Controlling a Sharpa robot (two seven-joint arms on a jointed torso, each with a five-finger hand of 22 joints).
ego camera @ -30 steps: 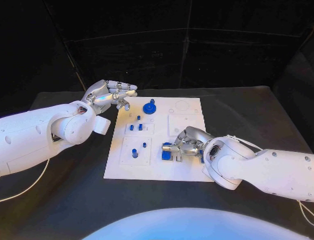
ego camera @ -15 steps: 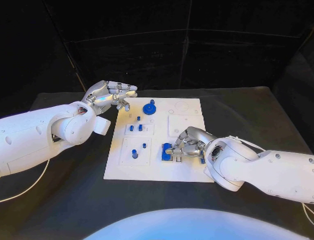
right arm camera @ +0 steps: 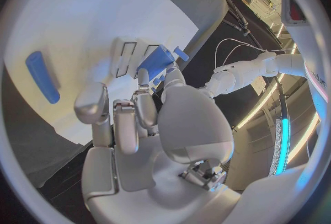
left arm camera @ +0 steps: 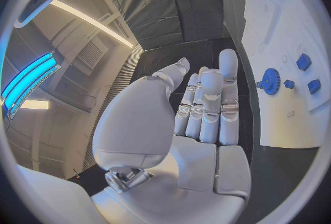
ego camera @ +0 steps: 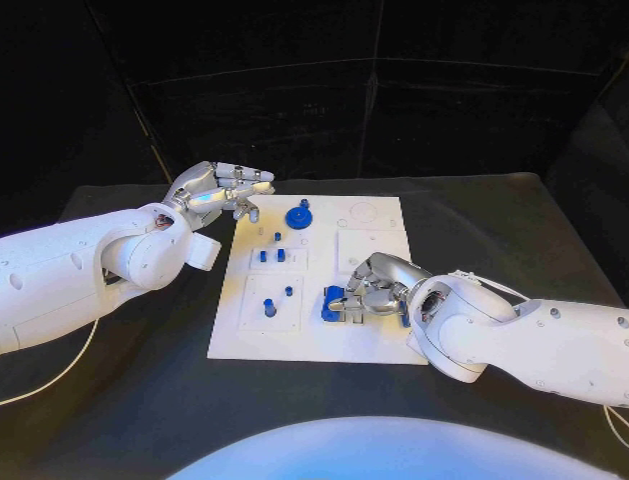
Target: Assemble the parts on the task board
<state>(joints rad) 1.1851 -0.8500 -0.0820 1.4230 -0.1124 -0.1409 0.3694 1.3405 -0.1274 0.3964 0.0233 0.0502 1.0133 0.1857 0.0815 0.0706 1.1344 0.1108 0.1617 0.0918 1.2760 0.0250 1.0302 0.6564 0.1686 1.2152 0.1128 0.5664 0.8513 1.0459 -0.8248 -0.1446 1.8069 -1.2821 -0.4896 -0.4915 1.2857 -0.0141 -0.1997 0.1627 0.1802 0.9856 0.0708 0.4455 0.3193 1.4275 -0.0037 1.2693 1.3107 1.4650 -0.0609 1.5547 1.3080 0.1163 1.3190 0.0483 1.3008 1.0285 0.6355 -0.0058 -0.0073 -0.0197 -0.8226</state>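
The white task board (ego camera: pixel 376 245) lies in the middle of the black table. My right hand (ego camera: pixel 373 289) is low over its near right part, where fingers and thumb grip a blue block (ego camera: pixel 334 303). In the right wrist view the fingertips (right arm camera: pixel 141 78) close on that blue block (right arm camera: pixel 157 62), which stands by white ribs of the board. A blue gear (ego camera: pixel 300 215) sits at the board's far left, and small blue pegs (ego camera: pixel 271 255) stand in the left column. My left hand (ego camera: pixel 222 189) hovers beyond the board's far left corner and holds nothing, its fingers (left arm camera: pixel 207 104) stretched out.
Another blue peg (ego camera: pixel 270 308) stands in the near left plate, and a long blue piece (right arm camera: pixel 41 76) lies on the board beside my right hand. The left wrist view shows the gear (left arm camera: pixel 270 80) and pegs (left arm camera: pixel 303 62). Black table (ego camera: pixel 502 215) surrounds the board.
My right hand has shifted slightly on the blue block, turning a little toward the board's left. The left hand stays where it was.
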